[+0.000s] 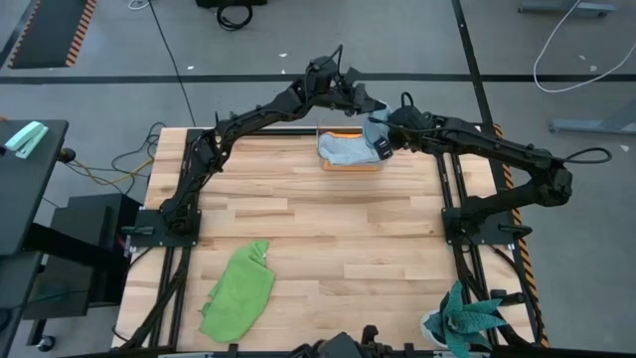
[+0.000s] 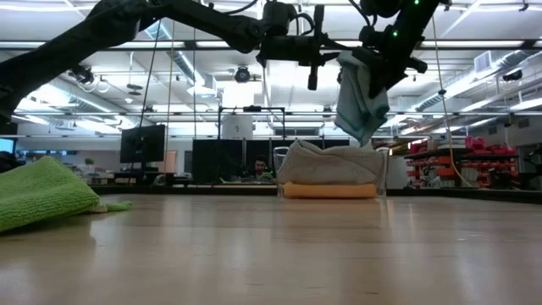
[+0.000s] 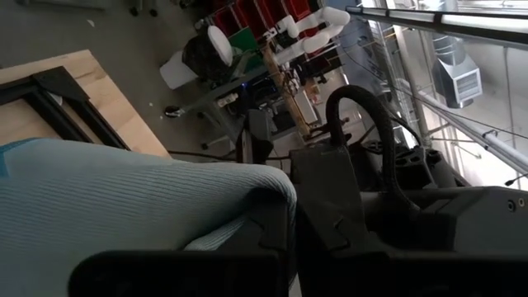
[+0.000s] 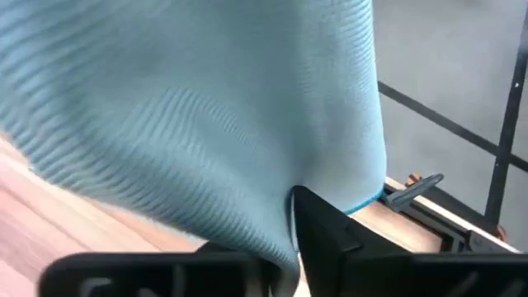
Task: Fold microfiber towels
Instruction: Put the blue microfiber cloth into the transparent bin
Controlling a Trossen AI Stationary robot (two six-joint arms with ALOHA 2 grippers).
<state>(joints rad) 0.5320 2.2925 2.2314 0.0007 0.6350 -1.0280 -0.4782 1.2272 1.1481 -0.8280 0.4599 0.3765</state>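
The blue towel hung in the air at the far side of the table, above and just right of the box. The right gripper pinched its upper part; in the right wrist view the fine-ribbed cloth ran down into the narrow gap between the dark fingers. It drooped in soft folds, its lower end close over the pile in the box, though touching or not could not be told from the low view.

The left gripper was held high, just left of the hanging towel, its fingers pressed together. The left wrist view showed the cloth lying against its dark finger, but the view was too close to say whether any fabric was caught there.

In the box, clear-walled and set at the far edge, a grey towel lay mounded with rounded folds over a flat orange towel beneath it.

The green towel lay well apart, crumpled in a long heap on the near left of the pale wood-plank table. A spiky-leaved teal plant stood at the near right corner.
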